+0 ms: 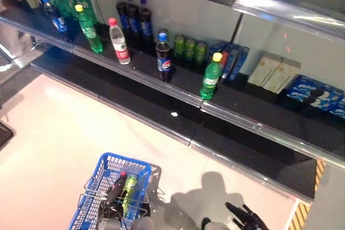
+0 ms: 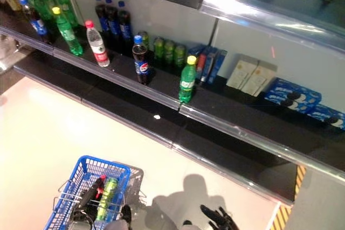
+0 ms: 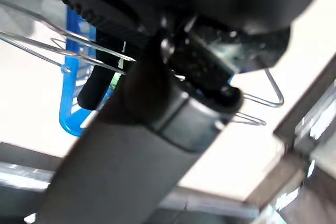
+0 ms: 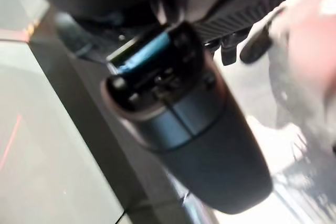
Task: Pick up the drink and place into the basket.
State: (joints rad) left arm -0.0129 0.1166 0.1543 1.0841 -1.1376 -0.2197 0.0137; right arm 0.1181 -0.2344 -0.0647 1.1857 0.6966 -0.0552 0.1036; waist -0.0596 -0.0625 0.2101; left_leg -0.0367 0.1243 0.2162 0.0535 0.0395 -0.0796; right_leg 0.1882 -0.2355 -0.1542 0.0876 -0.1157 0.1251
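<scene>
The right hand [image 1: 245, 220] hangs low at the bottom edge of the head views, its dark fingers [image 2: 214, 217] spread and relaxed, holding nothing. The left hand [image 3: 105, 72] has its fingers curled round thin wire handles.

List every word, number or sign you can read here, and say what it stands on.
No text reads clearly.
cola bottle label: blurred.
green bottle and water bottle labels: too small.
blue biscuit packs and beige boxes: print blurred.
Bottles in the basket: unreadable.
striped floor marking: stripes only, no words.
</scene>
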